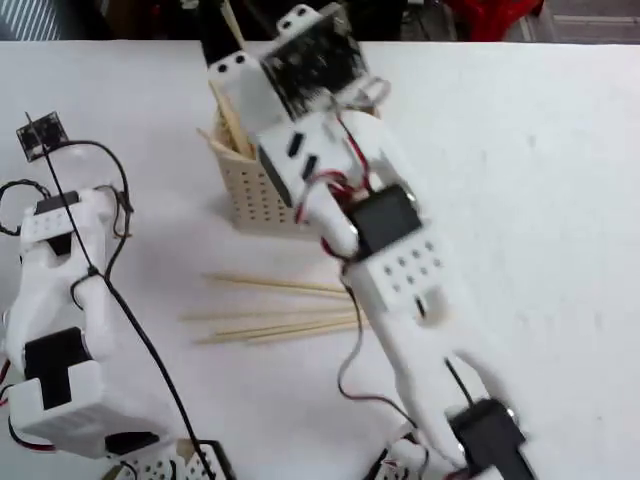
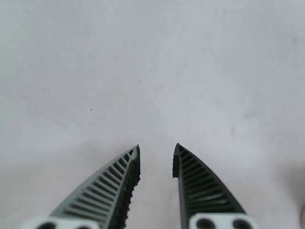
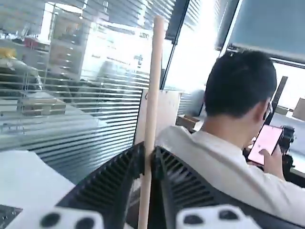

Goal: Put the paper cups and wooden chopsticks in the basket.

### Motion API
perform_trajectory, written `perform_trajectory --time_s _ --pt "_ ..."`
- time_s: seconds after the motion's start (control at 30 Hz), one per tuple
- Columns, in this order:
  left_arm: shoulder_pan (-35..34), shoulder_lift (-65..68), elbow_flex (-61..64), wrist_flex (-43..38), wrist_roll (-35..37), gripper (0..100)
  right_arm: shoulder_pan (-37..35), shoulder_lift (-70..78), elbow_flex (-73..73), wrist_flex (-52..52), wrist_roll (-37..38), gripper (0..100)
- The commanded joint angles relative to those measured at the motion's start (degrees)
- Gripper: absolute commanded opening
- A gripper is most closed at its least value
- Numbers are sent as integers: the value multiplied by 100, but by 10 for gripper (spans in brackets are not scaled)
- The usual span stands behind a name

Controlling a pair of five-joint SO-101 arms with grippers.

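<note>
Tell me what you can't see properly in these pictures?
High view: the white holey plastic basket is half hidden behind the right arm.
High view: the loose wooden chopsticks run under that arm.
Right wrist view: the wooden chopstick in the right pincer is cut off at the edge.

No legible text, label, number or sign anywhere. Small dark marks high on the glass partition (image 3: 146, 34), too blurred to read.
</note>
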Motion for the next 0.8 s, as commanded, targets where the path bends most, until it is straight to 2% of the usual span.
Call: perform_trajectory --time_s 0.0,0.47,0.63,0.77 --pt "75 -13 -44 -105 53 133 -40 435 -448 -251 -35 17" --pt "66 -13 -44 -105 53 133 -31 690 -457 -66 -35 19" --pt "66 -13 -44 -105 53 133 -48 690 -466 57 -35 114" --pt "66 -13 -44 -105 53 133 -57 681 -484 259 -35 101"
